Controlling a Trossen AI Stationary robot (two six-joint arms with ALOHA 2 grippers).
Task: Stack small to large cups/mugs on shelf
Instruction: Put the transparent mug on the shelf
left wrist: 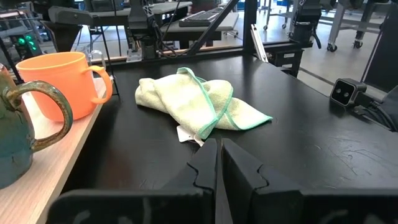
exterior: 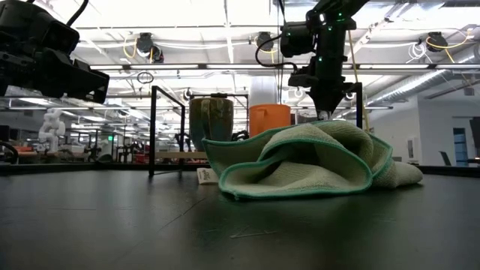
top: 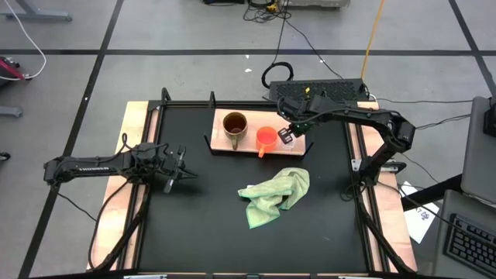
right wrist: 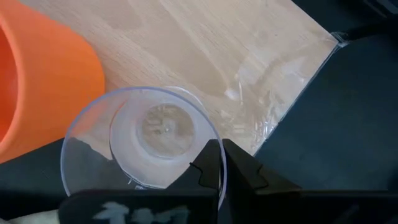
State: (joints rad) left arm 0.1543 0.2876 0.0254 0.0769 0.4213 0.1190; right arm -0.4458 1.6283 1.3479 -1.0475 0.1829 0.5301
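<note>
We see the left gripper (top: pixel 172 168) hovering at the table's left, fingers together and empty. On the shelf (top: pixel 218 141) stand the brown mug (top: pixel 235 127), then the orange cup (top: pixel 266 138). Just right, the right gripper (top: pixel 288 135) clamps the clear glass cup (right wrist: pixel 144 138) by its rim, with the green cloth (top: pixel 274 194) lying nearer.

A flat light wooden shelf (top: pixel 248 146) with black end brackets lies at the bench's twelve o'clock side. On it, a glossy brown handled mug (top: pixel 235 125) stands upright; at its three o'clock stands an orange handled cup (top: pixel 266 138). A clear glass cup (right wrist: pixel 146 140), seemingly upright, sits just beside the orange one.
</note>
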